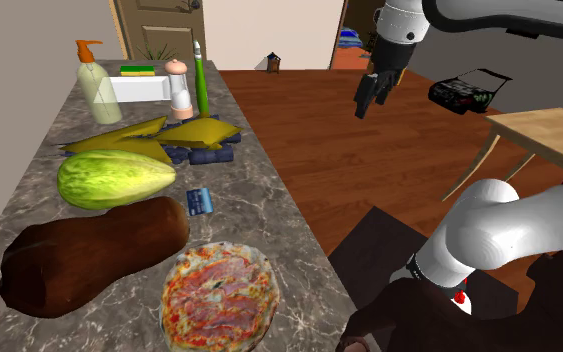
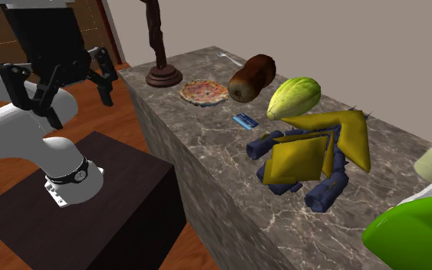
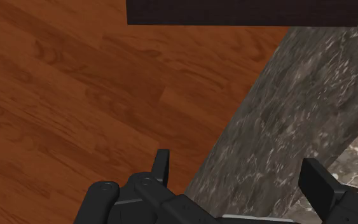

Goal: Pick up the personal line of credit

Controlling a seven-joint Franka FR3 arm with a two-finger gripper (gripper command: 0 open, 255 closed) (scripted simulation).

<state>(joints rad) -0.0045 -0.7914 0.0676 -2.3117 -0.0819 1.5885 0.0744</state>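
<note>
1 blue card [image 1: 199, 202] lies on the tabletop [image 1: 254, 190] between 1 pizza [image 1: 219, 297] and 1 green melon [image 1: 114, 178]; the tool [image 1: 372, 100] hangs released, empty.

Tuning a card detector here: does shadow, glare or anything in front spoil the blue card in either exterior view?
Shoulder view: the blue card lies evenly lit on the marble counter, no glare, nothing in front. Second exterior view: likewise evenly lit and unblocked, though a green object near the lens crowds the lower right corner.
</note>
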